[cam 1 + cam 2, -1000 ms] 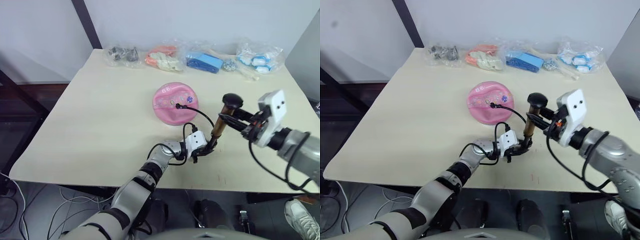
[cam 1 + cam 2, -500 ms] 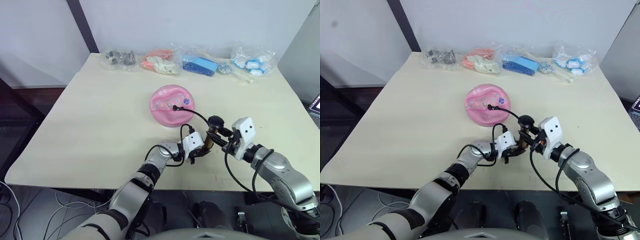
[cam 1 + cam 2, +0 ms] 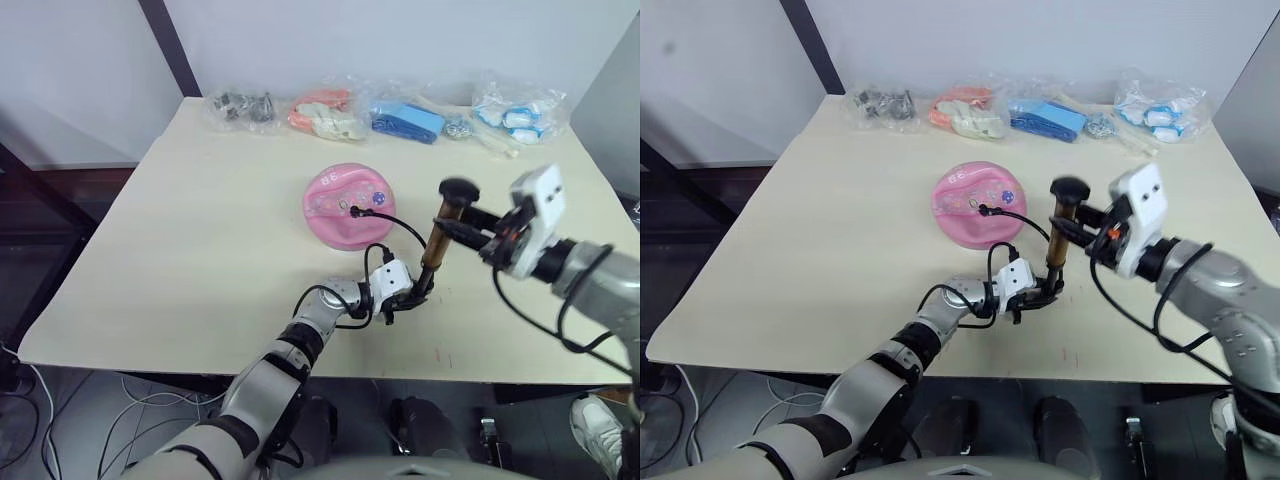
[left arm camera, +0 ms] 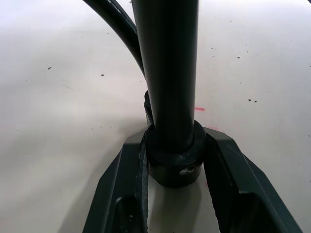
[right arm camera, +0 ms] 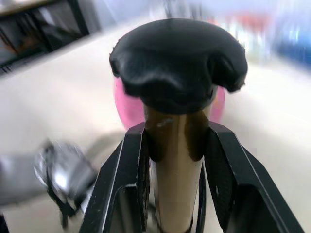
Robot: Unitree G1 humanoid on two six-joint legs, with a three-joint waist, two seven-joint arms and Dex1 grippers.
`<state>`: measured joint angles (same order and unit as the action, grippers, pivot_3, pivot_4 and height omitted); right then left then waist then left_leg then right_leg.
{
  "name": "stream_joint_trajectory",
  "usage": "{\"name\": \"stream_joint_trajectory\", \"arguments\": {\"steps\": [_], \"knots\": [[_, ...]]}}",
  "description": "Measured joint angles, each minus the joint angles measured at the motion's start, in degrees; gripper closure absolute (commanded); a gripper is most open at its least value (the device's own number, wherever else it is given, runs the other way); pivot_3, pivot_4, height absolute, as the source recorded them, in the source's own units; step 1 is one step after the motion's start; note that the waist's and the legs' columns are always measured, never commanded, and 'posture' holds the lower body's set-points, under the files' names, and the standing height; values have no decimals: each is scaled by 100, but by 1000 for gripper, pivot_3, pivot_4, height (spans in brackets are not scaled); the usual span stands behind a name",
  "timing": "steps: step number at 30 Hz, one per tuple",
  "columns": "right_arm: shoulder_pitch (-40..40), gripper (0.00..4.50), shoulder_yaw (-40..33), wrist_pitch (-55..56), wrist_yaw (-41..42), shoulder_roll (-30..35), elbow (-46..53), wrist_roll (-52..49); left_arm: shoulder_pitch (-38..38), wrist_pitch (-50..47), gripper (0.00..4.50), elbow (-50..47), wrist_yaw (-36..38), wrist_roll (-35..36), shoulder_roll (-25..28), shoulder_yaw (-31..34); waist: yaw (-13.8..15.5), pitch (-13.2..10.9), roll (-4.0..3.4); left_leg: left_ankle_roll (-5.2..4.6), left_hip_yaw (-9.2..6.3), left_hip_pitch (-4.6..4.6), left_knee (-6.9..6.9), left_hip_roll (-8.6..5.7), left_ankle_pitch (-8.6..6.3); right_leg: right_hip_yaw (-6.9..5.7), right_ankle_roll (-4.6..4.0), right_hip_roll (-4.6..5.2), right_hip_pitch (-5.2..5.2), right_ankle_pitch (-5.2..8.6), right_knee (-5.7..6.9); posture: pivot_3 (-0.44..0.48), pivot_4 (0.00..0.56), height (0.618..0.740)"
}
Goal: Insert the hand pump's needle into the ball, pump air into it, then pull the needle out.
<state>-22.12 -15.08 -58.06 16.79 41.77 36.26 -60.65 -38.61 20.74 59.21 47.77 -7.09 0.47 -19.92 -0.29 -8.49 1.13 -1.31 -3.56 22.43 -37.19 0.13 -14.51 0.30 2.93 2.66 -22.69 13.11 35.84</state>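
The hand pump (image 3: 434, 252), upright beside the ball (image 3: 348, 204), is gripped by both jaws; bags (image 3: 406, 120) behind.

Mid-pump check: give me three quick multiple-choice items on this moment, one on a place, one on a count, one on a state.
1. Where does the left gripper hold the hand pump?
A. at its base
B. at its knob
C. on the hose

2. How many clear bags lie along the table's far edge?
A. one
B. two
C. four

3. What is the state of the needle?
A. lying on the table
B. at the valve on top of the ball
C. held by the right gripper

Answers: 1 A, its fingers clamp the black bottom cap. 2 C, four bags in a row. 3 B, the hose ends at the ball's top.
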Motion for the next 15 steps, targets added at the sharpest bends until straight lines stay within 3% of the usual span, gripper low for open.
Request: {"name": "stream_joint_trajectory", "arguments": {"steps": [4,8,15], "knots": [[-235,3441,-191,-275,-464,264,-19,-780,-3,0,3379,0,-4,0,-2,2,-2,-3,0,-1,1,6,-3,0,0,1,-9,2,-4,5,0,0,150,740],[-160,3441,-192,-224,-621,240,22,-889,2,0,3379,-3,-2,0,-5,-3,2,-2,3,-1,1,8,-3,0,0,1,-7,1,-3,4,0,0,150,740],[1181,3441,566,819,-317,-215,408,454,56,-2,3379,-8,-21,-5,38,-7,-33,38,33,-1,2,-6,-2,3,0,0,-10,-2,4,7,1,0,150,740]]}}
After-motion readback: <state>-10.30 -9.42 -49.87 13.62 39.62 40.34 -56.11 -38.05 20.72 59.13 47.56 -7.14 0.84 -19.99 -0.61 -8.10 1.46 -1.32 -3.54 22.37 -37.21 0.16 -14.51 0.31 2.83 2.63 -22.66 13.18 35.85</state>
